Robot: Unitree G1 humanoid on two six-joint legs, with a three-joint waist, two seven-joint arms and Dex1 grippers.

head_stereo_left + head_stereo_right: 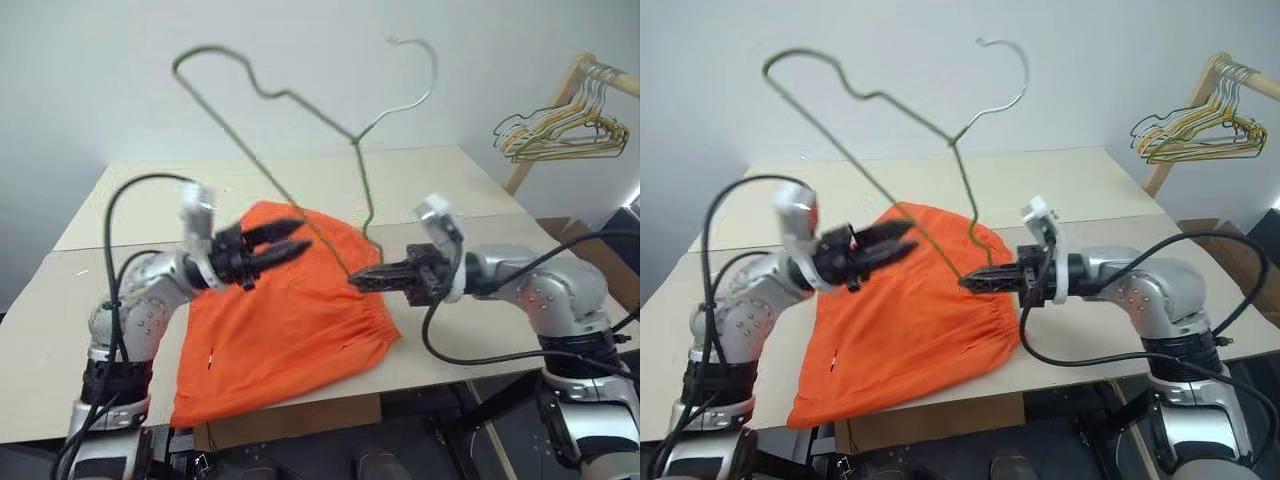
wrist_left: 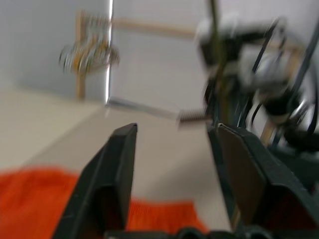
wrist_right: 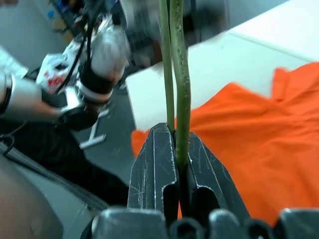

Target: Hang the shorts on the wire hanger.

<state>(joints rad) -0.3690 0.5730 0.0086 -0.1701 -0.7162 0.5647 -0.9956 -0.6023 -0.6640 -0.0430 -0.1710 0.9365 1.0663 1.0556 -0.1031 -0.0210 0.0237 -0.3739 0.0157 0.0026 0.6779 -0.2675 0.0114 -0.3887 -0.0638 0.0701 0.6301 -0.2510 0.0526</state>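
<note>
Over the counter (image 1: 300, 180): right gripper (image 1: 366, 279) clamps hanger (image 1: 290, 100), raised above shorts (image 1: 290, 330) | left gripper (image 1: 292, 243) wide, empty, over shorts | advice: keep hanger steady, pinch waistband, thread through.

Count on inspection: one pair of orange shorts (image 1: 290, 330); one grey-green wire hanger (image 1: 262, 92); one bunch of pale hangers (image 1: 560, 130) on one wooden rack (image 1: 545, 125), individual number indeterminate; one table (image 1: 420, 190); two grippers.
</note>
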